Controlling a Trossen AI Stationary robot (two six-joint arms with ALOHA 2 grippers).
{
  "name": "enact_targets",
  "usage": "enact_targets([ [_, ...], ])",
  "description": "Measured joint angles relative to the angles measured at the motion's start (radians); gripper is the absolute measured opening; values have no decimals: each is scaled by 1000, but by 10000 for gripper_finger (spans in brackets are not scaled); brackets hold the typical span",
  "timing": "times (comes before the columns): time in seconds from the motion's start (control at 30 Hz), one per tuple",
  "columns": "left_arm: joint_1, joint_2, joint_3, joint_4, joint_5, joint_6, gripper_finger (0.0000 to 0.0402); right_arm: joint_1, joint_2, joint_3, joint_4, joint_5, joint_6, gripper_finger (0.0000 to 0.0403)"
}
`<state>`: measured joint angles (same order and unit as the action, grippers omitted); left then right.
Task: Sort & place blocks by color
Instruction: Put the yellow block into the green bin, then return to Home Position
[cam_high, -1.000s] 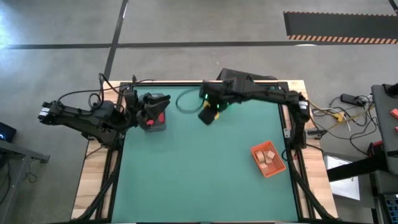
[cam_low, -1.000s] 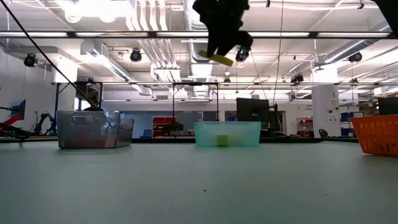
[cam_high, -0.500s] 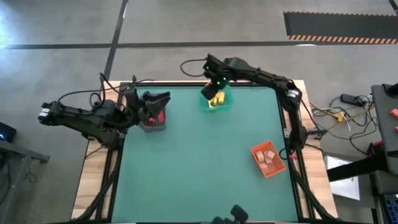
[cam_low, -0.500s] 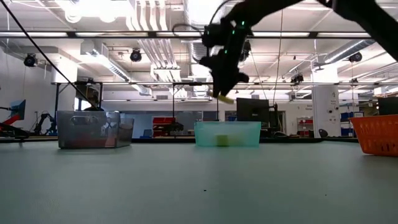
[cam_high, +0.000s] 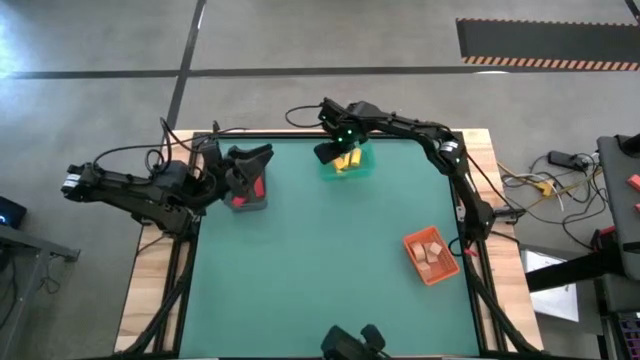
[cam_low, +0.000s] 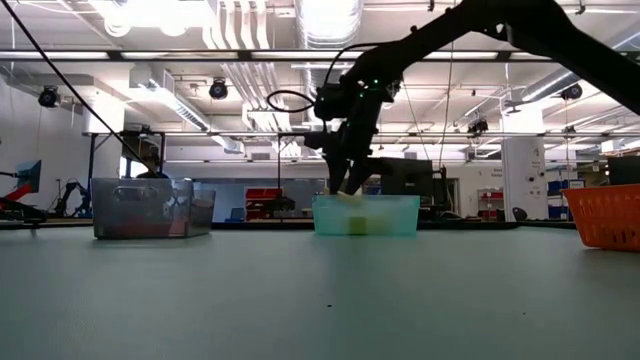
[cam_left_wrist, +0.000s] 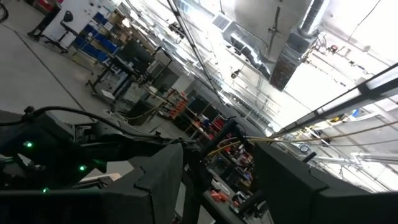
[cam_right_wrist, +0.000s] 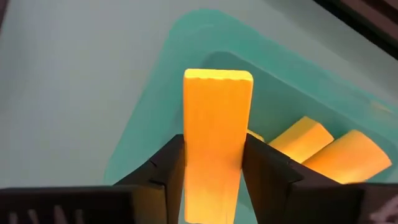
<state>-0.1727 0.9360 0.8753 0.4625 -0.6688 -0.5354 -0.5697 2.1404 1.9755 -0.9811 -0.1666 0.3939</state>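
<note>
My right gripper (cam_high: 336, 152) hangs over the teal bin (cam_high: 358, 170) at the table's far edge, shut on a yellow block (cam_right_wrist: 216, 124). Three more yellow blocks (cam_right_wrist: 301, 134) lie on the bin's floor. In the low view the right gripper (cam_low: 346, 188) is just above the bin's rim (cam_low: 365, 198). My left gripper (cam_high: 250, 160) stands raised over the grey bin (cam_high: 247, 203), which holds red blocks (cam_high: 258, 188). It is open, with nothing between its fingers (cam_left_wrist: 161, 180). My right gripper pinches the yellow block between its two fingers, one on each long side (cam_right_wrist: 186, 155). The fingers come from above, slanting steeply down, and lie along the block. The block's free end (cam_right_wrist: 217, 78) sticks out past the fingertips, clear above the bin's floor.
An orange bin (cam_high: 445, 270) with tan blocks (cam_high: 432, 252) stands near the table's right edge. In the low view the grey bin (cam_low: 152, 207) is at the left and the orange bin (cam_low: 605, 215) at the right. Green table surface (cam_high: 320, 270) lies between the bins.
My right gripper has carried the yellow block toward the table's far edge and down, from high over the table to just above the teal bin's rim. It has rolled a little on the way. The block stays between the fingers.
</note>
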Motion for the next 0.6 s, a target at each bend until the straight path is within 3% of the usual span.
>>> enact_targets([
  [0.2,8,0,0,-1,-8,1,181,-1,7,0,0,9,2,160],
  [0.6,16,0,0,-1,-24,4,181,0,-32,0,-4,9,10,183],
])
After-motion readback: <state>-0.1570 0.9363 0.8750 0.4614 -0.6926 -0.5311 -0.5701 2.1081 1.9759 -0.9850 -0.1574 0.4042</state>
